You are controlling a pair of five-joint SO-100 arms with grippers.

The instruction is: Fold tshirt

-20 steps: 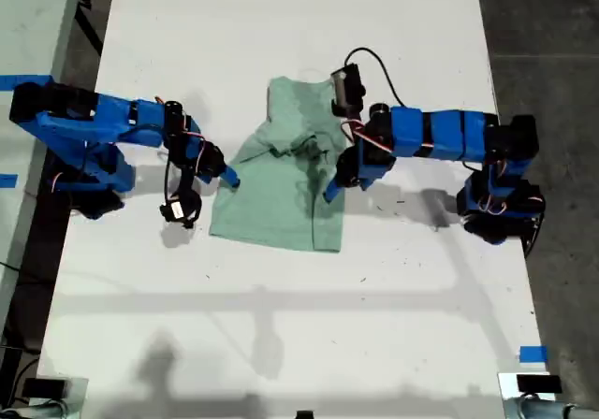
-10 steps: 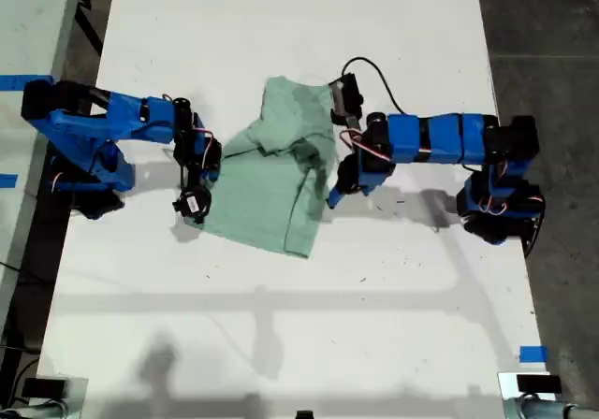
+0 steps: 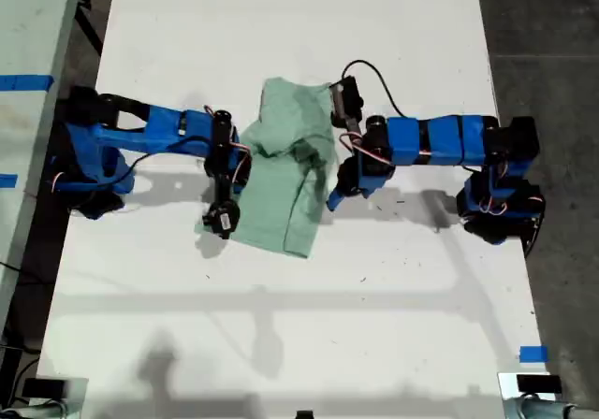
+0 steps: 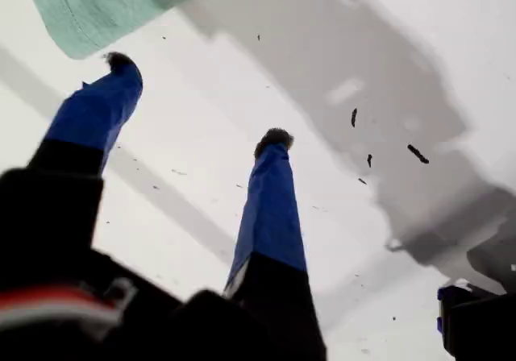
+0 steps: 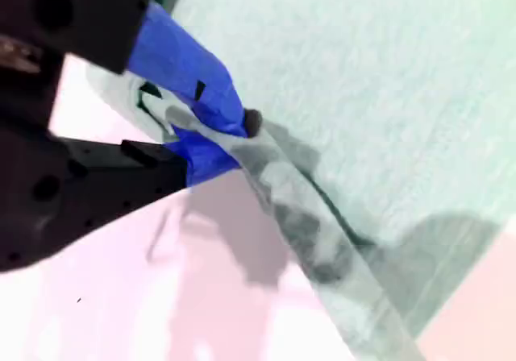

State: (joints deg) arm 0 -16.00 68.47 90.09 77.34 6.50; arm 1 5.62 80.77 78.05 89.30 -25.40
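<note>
Exterior view, tshirt: the pale green tshirt [image 3: 285, 176] lies on the white tabletop [image 3: 281, 325], between the two blue arms. It is partly folded: the side toward the exterior view's right is turned over onto the middle, with a raised hump of cloth there.
Exterior view, my second pincer: my second pincer [image 3: 240, 163] sits on the tshirt's edge, at the tshirt's side toward the exterior view's left. I judge it is there to carry this side across the garment.
Exterior view, my first pincer: my first pincer [image 3: 332, 197] points down at the tabletop, just beside the tshirt's opposite edge. It does not seem to touch the cloth.
First wrist view, pincer state: my first pincer [image 4: 197, 99] has its two blue fingers spread wide, and nothing is between them.
First wrist view, surroundings: bare tabletop [image 4: 363, 55] with dark specks lies under the fingers; only a corner of the tshirt [image 4: 89, 6] shows just beyond one fingertip. This arm probably waits near the tshirt, so it can take that edge later.
Second wrist view, pincer state: my second pincer [image 5: 234, 139] is pinching a bunched edge of the tshirt [image 5: 363, 71].
Second wrist view, cloth: from the grip a wrinkled band of cloth runs away over the flat part of the tshirt, with tabletop [image 5: 161, 313] beside it. The grip is at the very edge, so the layer can be laid flat.
Step in hand: a side fold, not yet laid down.
Risk: the hump may stay as a crease.
</note>
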